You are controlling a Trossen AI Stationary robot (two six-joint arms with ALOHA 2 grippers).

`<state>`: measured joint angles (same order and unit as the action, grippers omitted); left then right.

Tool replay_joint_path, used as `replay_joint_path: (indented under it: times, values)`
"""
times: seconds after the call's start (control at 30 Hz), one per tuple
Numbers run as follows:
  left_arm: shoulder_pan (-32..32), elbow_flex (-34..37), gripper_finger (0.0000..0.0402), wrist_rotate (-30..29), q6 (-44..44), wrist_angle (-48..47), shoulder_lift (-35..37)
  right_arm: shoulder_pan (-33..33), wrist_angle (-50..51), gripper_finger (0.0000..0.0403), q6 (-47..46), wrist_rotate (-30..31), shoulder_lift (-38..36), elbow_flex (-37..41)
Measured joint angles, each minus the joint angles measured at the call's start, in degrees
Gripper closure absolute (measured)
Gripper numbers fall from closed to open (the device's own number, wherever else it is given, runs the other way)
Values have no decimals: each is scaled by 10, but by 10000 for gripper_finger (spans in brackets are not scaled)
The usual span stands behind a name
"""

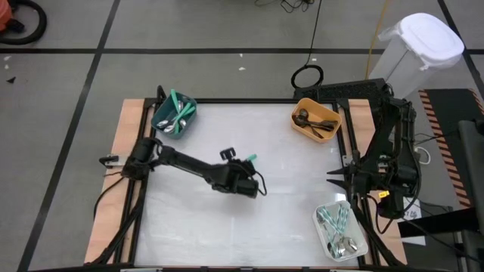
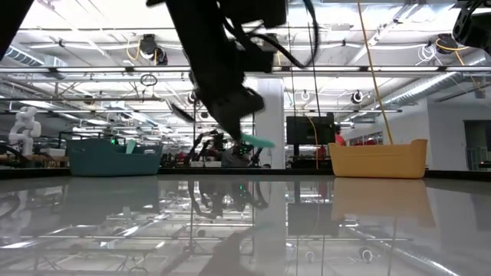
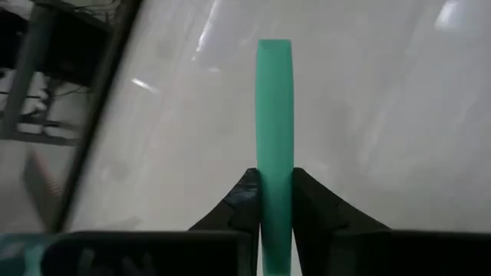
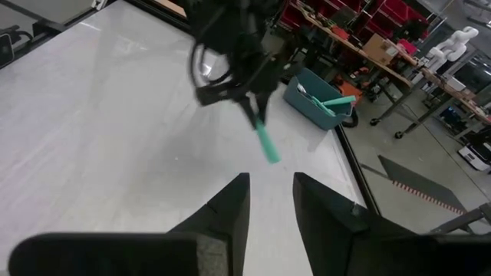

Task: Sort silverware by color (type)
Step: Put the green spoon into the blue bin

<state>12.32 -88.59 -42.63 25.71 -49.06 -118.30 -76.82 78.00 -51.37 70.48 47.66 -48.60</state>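
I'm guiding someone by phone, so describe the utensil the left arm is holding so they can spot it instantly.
Look mid-table, where the left gripper hangs above the surface. It is shut on a teal-handled utensil, the handle jutting out past its fingertips. It is the only utensil outside a bin.

The left arm reaches out low from its base at the table's left edge toward the middle, elbow bent, its claw point(image 1: 249, 161) lifted off the surface with both fingers point(image 3: 244, 201) pinched tight. The right arm is folded back at the right edge, its claw point(image 4: 270, 193) aimed inward across the table, fingers point(image 4: 230, 201) parted, nothing between them.
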Motion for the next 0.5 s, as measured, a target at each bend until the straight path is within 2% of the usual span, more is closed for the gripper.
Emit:
replay_joint_path:
  times: [0.2, 0.5]
  values:
    - [-39, 1, 357, -3, -62, -46, 61, 0, 0, 307, 0, 0, 0, 0]
    - [-91, 0, 357, -6, -158, -54, 160, 0, 0, 307, 0, 0, 0, 0]
